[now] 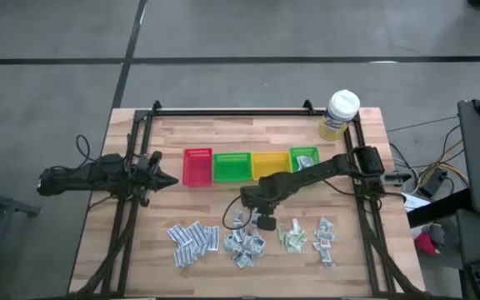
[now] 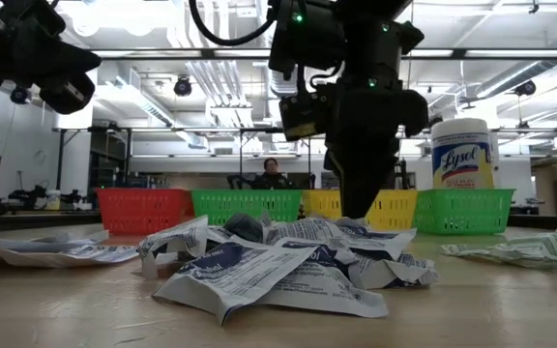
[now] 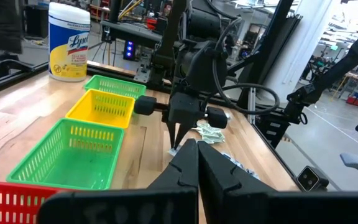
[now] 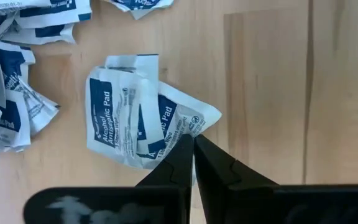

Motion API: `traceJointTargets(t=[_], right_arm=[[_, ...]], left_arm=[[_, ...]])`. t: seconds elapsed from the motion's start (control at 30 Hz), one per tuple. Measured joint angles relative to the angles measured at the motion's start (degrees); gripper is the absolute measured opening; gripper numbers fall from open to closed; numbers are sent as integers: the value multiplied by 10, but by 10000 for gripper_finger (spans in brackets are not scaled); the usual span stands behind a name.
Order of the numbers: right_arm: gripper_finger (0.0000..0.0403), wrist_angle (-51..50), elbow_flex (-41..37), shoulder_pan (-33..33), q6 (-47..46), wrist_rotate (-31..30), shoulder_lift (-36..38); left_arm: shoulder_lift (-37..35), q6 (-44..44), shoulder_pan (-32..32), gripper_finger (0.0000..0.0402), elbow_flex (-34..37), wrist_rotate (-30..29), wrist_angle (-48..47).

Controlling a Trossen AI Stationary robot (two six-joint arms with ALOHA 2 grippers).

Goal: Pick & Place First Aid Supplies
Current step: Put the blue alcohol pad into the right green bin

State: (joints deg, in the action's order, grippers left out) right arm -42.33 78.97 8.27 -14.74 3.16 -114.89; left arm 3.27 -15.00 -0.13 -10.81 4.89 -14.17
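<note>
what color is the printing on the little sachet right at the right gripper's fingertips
Dark blue on white: the alcohol pad sachet at the shut right gripper. Right wrist view shows it best.

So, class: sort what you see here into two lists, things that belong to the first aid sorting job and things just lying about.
Part of the job:
- sachet piles
- alcohol pad sachets pinched by the shut right hand
- red bin, green bin, yellow bin, second green bin

Lying about:
- wipes tub
- left hand, shut, waiting beside the red bin
</note>
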Motion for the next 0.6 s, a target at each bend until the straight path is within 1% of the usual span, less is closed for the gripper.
traceJointTargets(t=[0.13, 0.23, 0.4, 0.6], right_arm=[[12, -24, 12, 0, 1, -7, 0], [12, -60, 24, 1, -4, -34, 0], [12, -135, 49, 3, -26, -76, 0], [12, -210, 70, 9, -68, -93, 1]], left_arm=[[0, 0, 0, 0, 0, 0, 0], [0, 0, 0, 0, 0, 0, 0], [0, 0, 0, 0, 0, 0, 0], [0, 0, 0, 0, 0, 0, 0]])
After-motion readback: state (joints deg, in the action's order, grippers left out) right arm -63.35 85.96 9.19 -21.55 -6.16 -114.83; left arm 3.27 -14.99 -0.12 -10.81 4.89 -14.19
